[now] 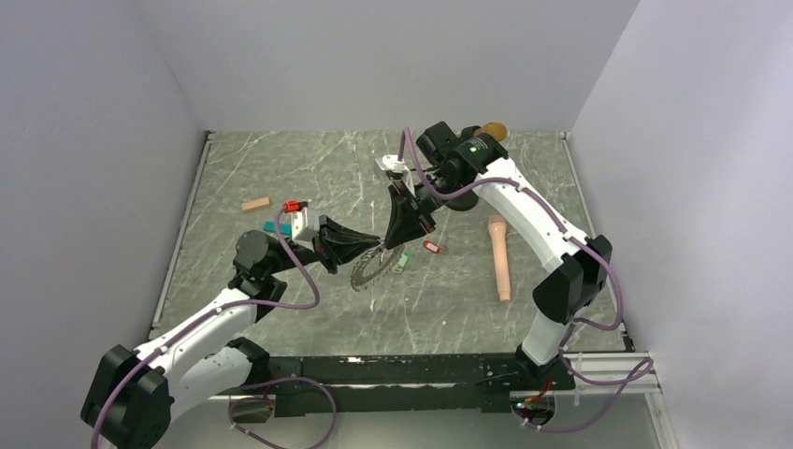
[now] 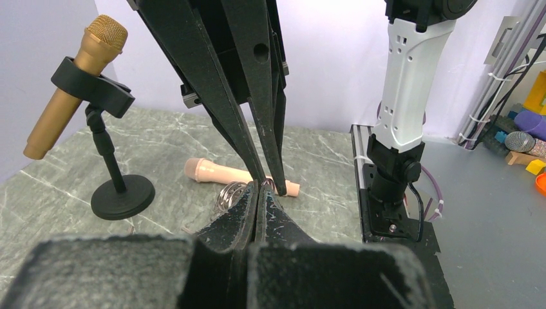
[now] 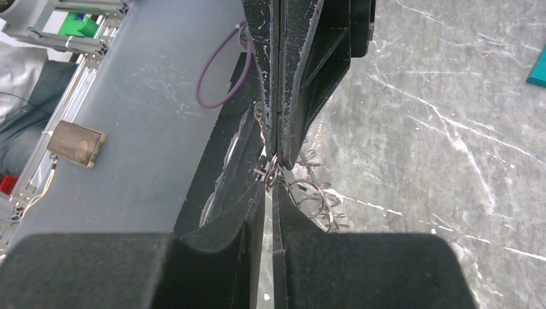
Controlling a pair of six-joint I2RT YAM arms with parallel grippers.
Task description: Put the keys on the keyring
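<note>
the keyring is not flat on the table. it hangs tilted over the table's middle, its upper rim raised to where the two hands meet and its lower edge well above the marble. the left hand reaches in from the side with its fingers pressed together, apparently pinching that raised rim. this props the ring up so its edge is offered to the other arm.

the right hand comes down from above, tip to tip with the left. its fingers are closed to a thin slit around a small bit of metal wire. whether that is a loop of the ring itself or the bow of a key cannot be told from the wrist views.

holding the ring with one hand while the other works at the same spot looks like the threading step: the ring needs bracing while its coil is pried or a key is slid on.

two keys lie loose on the table just right of the ring, a green-tagged key almost beside it and a red-tagged key a little farther out. much of the task therefore seems to be left. the contact is tiny and both grips are at the very fingertips, so a slip seems easy.
</note>
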